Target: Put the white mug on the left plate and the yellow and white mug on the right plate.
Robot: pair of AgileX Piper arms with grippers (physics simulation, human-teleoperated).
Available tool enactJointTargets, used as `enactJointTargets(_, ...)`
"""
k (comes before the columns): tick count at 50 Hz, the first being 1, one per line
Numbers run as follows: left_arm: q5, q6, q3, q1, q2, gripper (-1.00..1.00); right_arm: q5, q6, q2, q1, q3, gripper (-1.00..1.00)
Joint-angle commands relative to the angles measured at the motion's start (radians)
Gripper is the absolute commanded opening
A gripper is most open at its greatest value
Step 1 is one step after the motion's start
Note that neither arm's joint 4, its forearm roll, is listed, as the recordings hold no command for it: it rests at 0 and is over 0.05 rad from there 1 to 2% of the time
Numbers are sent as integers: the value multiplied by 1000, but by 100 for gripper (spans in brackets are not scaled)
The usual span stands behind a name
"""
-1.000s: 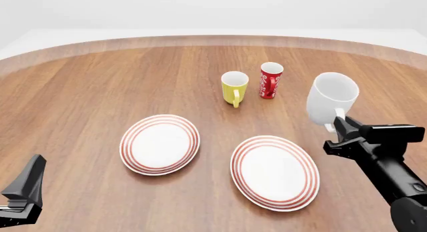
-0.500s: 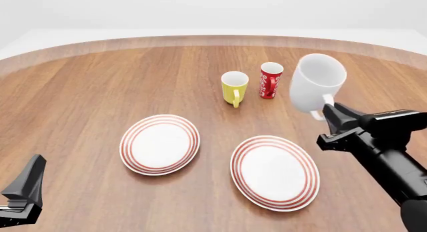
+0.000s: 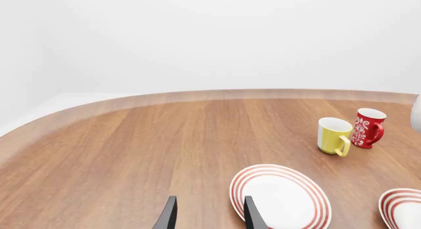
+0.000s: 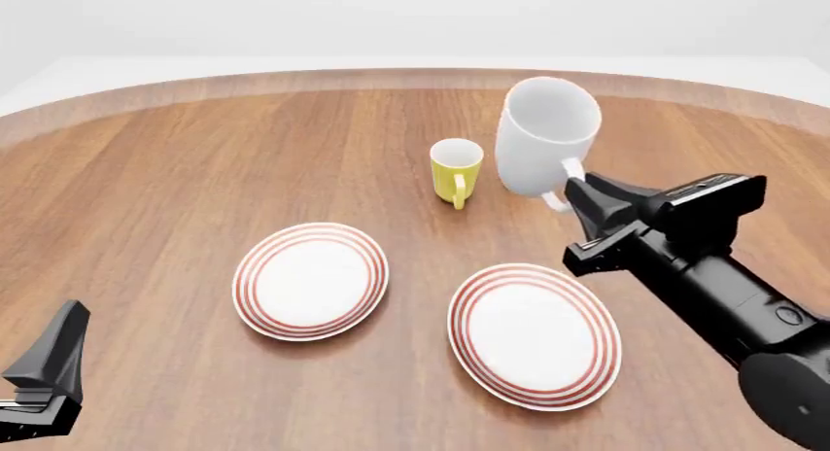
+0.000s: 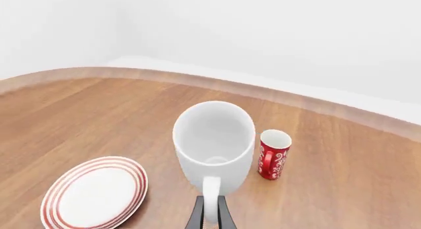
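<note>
The large white mug (image 4: 545,135) hangs in the air above the table, upright, and my right gripper (image 4: 572,194) is shut on its loop handle (image 5: 210,197). In the right wrist view the white mug (image 5: 214,142) fills the middle, with the gripper (image 5: 210,216) below it. The yellow and white mug (image 4: 457,169) stands on the table just left of it and also shows in the left wrist view (image 3: 334,135). The left plate (image 4: 311,279) and the right plate (image 4: 535,334) lie bare nearer to me. My left gripper (image 4: 46,368) is open and empty at the near left (image 3: 209,216).
A tall red cup with white markings (image 5: 274,154) stands on the table beside the yellow mug (image 3: 368,128); in the front view the lifted white mug hides it. The left plate shows in both wrist views (image 3: 281,198) (image 5: 94,192).
My right gripper has carried the white mug up and to the left, from the right side to over the red cup. The left arm has not moved.
</note>
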State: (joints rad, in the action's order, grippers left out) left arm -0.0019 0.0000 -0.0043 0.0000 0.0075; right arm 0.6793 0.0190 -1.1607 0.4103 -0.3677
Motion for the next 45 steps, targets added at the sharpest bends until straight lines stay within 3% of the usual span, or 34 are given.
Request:
enactJointTargets(1,0,0,0,0,0,100,15,12,-59,74,-53,-100)
enactJointTargets(45,0,0,0,0,0,100,105,15,-362,244,-257,-100)
